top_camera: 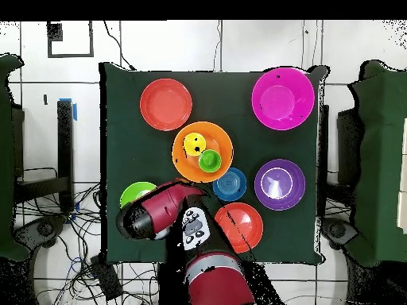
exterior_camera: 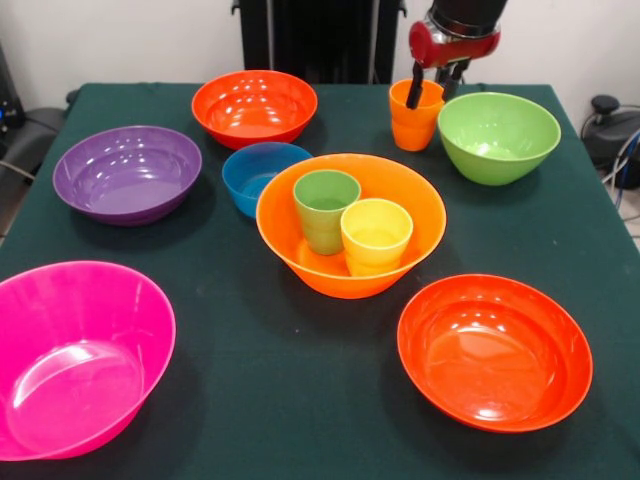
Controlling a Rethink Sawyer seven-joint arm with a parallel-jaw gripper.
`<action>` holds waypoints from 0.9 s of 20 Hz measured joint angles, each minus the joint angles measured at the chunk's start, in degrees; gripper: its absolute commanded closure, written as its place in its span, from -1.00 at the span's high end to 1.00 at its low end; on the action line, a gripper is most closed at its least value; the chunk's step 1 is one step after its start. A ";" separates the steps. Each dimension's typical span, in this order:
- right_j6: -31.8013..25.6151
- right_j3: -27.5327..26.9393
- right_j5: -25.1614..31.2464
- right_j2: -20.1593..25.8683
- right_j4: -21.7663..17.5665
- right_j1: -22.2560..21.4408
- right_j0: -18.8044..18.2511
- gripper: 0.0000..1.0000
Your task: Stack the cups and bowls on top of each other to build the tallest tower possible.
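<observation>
Dark green cloth covers the table, which holds seven bowls and three cups.

Taking the light orange bowl as landmark near the middle: the green cup and the yellow cup stand upright inside it, touching each other. A small blue bowl sits just beside its rim, a purple bowl lies farther out past the blue one, and a pink bowl is well apart at the table's corner. Two red-orange bowls, one beyond the blue bowl and one at the opposite corner, lie apart from it. A lime green bowl stands with the orange cup just beside it. The gripper straddles that cup's rim, one finger inside and one outside; whether it pinches the wall cannot be told.
</observation>
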 measured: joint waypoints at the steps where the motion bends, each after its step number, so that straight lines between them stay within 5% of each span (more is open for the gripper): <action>1: 0.00 0.01 0.14 0.00 0.00 -0.04 0.00 1.00; 18: 0.00 3.04 0.77 -0.01 0.01 -6.03 -0.22 1.00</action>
